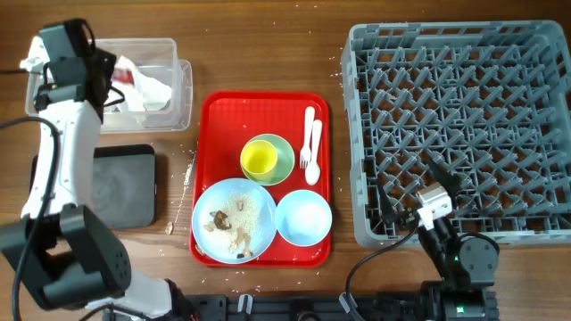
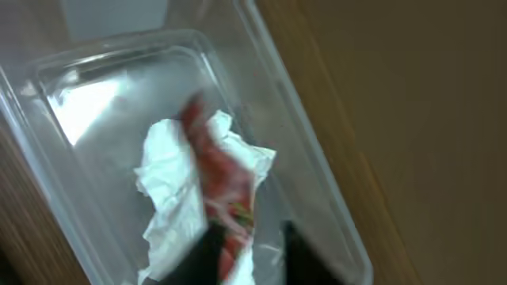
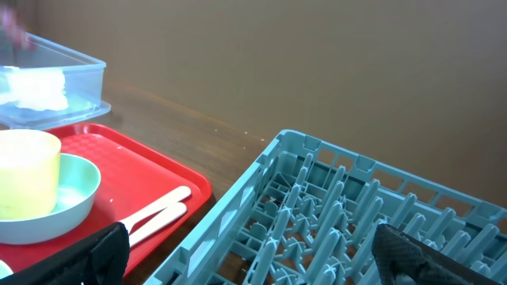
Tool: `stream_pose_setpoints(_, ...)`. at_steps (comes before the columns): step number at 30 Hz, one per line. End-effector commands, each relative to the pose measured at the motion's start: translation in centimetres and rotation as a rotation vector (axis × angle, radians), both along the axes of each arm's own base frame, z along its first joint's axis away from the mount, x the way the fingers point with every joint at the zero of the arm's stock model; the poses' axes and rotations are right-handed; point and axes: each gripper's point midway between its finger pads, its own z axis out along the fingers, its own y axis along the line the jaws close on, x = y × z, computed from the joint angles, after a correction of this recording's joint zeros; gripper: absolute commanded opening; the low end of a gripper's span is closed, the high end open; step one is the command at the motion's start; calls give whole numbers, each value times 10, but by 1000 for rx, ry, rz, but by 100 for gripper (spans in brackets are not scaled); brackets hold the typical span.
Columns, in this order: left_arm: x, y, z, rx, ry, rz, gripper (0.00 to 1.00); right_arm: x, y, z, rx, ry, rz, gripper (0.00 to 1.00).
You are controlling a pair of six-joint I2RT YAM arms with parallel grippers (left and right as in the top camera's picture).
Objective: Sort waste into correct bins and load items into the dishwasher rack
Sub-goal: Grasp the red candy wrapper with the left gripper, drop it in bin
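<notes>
In the clear tub (image 2: pixel 103 95), a crumpled white napkin (image 2: pixel 166 198) lies beneath the red printed wrapper (image 2: pixel 215 166); left gripper (image 2: pixel 252 252) over the tub, blurred, grip unclear; right gripper (image 3: pixel 265 253) jaws wide apart.

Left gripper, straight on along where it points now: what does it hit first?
Likely the red wrapper on the white napkin, lying in the clear tub; depth is blurred.

Two bowls (image 1: pixel 284 157) (image 1: pixel 303 217), two bins (image 1: pixel 183 89) (image 1: pixel 125 183), two utensils (image 1: pixel 305 153) (image 1: pixel 315 147) — one cup (image 1: pixel 260 159), one plate (image 1: pixel 214 196), one rack (image 1: pixel 357 178).
</notes>
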Motion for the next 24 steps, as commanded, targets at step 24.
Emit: stream_pose_setpoints(24,-184,-39,53,-87,299,47,100,-14,25,30,39,-114,163,100)
